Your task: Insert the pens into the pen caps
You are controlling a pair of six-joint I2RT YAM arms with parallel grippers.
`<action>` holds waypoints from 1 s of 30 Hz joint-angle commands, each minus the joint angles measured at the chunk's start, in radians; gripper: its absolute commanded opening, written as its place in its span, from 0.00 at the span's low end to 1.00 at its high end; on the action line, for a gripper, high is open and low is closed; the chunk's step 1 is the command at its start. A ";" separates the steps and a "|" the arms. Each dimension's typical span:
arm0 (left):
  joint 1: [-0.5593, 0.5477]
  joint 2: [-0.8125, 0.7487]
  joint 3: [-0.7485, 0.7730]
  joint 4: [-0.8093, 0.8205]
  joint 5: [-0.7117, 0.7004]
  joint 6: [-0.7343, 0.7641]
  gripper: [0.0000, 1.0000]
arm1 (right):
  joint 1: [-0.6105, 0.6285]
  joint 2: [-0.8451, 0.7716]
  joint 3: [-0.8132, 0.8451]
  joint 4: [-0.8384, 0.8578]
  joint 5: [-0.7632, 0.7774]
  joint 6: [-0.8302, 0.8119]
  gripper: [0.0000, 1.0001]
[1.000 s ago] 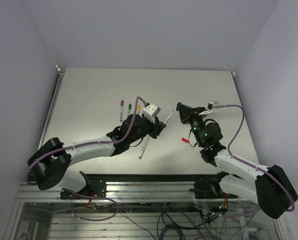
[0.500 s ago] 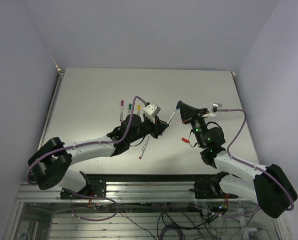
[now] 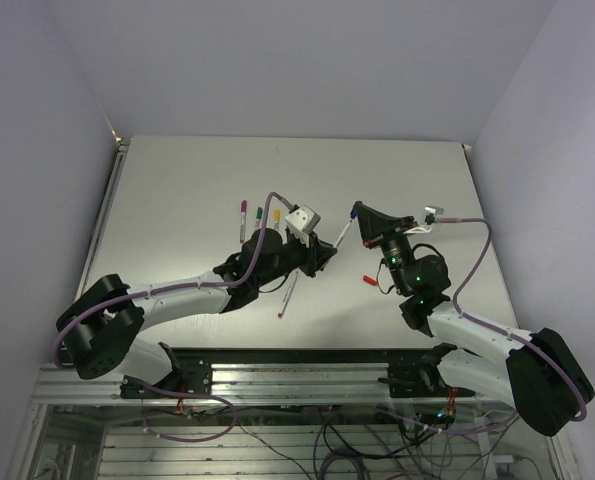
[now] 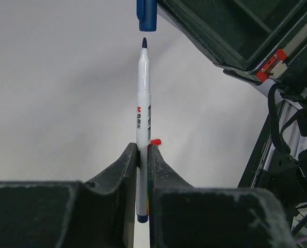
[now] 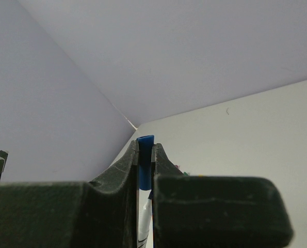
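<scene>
Above desk [image 3: 177, 180] centre: left gripper [image 4: 143, 150] clamped on blue pen [image 4: 142, 103], tip outward. Right gripper [image 5: 144, 150] pinches blue cap [image 4: 146, 15] just beyond tip, small gap, not touching. Risk: slight misalignment, tip catches cap rim, pen pivots in jaws.

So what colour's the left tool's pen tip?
Blue, on the pen; best in the left wrist view.

Soft, even overhead light leaves faint shadows on the pale bench [image 3: 177, 190]. Up close, the left gripper [image 4: 143, 150] and right gripper [image 5: 144, 150] look dark and slightly blurred.
</scene>
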 commanded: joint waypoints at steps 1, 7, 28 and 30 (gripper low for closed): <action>0.004 -0.009 -0.005 0.050 0.004 0.004 0.07 | -0.005 0.001 -0.010 0.027 -0.013 0.016 0.00; 0.003 -0.021 -0.010 0.049 -0.006 0.009 0.07 | -0.004 0.007 -0.018 0.029 -0.023 0.025 0.00; 0.003 -0.050 -0.045 0.045 -0.012 0.010 0.07 | -0.004 0.027 -0.019 0.036 -0.037 0.011 0.00; 0.004 -0.044 -0.044 0.051 -0.014 0.008 0.07 | -0.004 0.028 -0.020 0.036 -0.042 0.014 0.00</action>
